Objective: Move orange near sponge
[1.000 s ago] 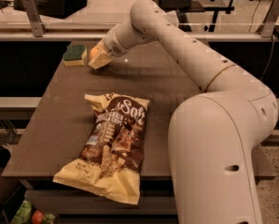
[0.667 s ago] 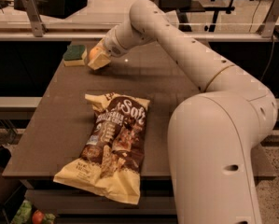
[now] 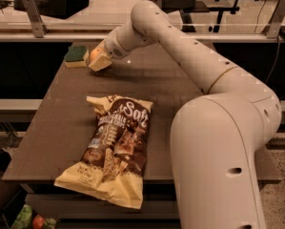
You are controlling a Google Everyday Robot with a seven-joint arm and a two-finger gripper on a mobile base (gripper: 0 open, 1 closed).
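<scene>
The sponge (image 3: pixel 75 55), dark green on top with a pale yellow base, lies at the far left corner of the brown table (image 3: pixel 180 87). My gripper (image 3: pixel 98 60) is low over the table right beside the sponge's right side. It is opening around the orange (image 3: pixel 91 55). Only a small sliver of the orange shows at the gripper's left edge; the rest is hidden by the fingers (image 3: pixel 102 62). The orange sits close to the sponge, almost touching it.
A large yellow-and-brown snack bag (image 3: pixel 112 149) lies on the front middle of the table. My arm (image 3: pixel 189 56) spans the right half of the table. A tiny red fruit (image 3: pixel 38 221) lies on the floor at the front left.
The gripper with the orange has shifted slightly left toward the sponge. The sponge and the snack bag have not moved.
</scene>
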